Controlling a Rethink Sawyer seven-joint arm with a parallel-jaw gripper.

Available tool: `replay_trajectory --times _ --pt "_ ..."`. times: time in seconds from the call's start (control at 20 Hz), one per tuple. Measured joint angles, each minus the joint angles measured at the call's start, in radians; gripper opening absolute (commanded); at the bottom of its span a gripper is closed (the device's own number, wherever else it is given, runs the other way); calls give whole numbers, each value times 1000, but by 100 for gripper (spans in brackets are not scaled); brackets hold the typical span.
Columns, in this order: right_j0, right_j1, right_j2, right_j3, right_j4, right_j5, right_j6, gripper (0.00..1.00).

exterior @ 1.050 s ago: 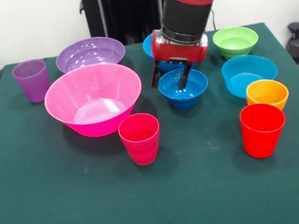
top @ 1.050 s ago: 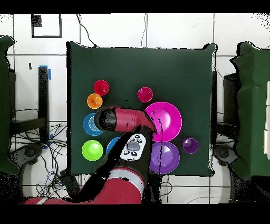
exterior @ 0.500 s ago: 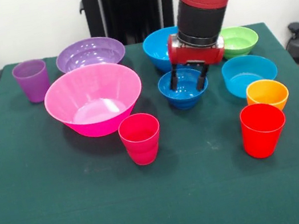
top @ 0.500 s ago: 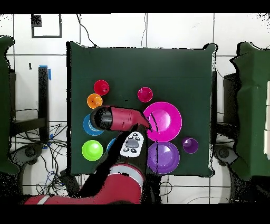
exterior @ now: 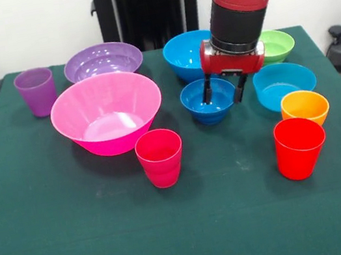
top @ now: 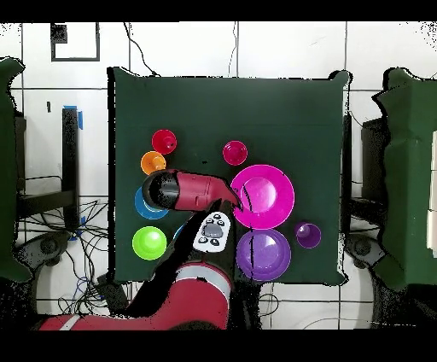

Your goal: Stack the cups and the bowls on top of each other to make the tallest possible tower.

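Right now the pincer hangs wide, straddling the three o'clock rim of the small dark blue bowl; closing off-centre could tip that glossy bowl against the large blue bowl at twelve o'clock.

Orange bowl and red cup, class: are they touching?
Cannot tell. In the front view the orange bowl sits just behind the red cup, their outlines overlapping; the overhead view shows no plain gap either.

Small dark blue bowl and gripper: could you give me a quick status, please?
Gripper open, fingers astride the small dark blue bowl's right rim. Bowl on the table, not lifted. Nothing stacked yet. Cyan bowl close on the right.
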Motion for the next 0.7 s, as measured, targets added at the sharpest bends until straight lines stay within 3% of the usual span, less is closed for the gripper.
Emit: replay_trajectory --times 0.7 --pt "18 21 -1 2 25 1 6 100"
